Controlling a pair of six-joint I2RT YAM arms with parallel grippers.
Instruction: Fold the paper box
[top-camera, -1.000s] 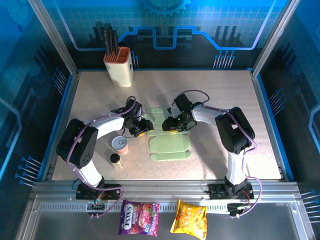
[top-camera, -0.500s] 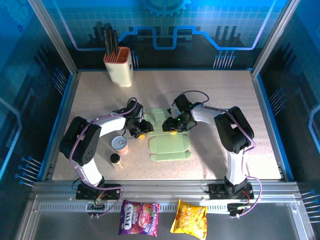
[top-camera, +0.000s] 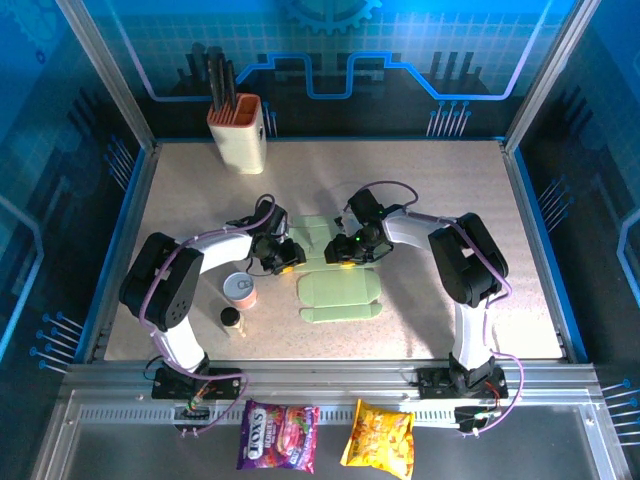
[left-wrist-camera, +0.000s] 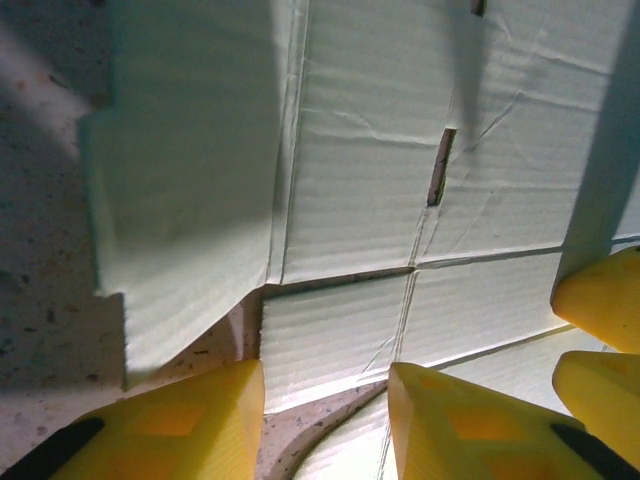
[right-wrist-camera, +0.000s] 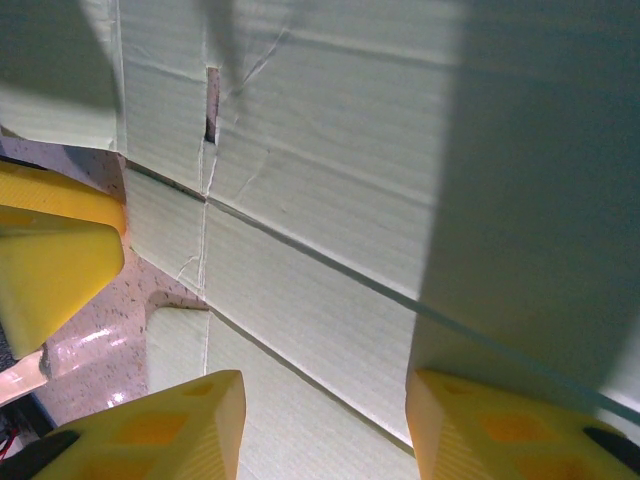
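Pale-green paper box (top-camera: 340, 295) lies flat, lengthwise near-to-far; left gripper (top-camera: 290, 262) and right gripper (top-camera: 345, 257) stand parted.

left fingers (left-wrist-camera: 180, 430): low, parted | right fingers (right-wrist-camera: 150, 430): low, parted | pointing toward each other

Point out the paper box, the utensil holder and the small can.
paper box (top-camera: 340, 296): top external view, on its flat near panel.
utensil holder (top-camera: 243, 145): top external view, on its beige front wall.
can (top-camera: 240, 288): top external view, on its lid.
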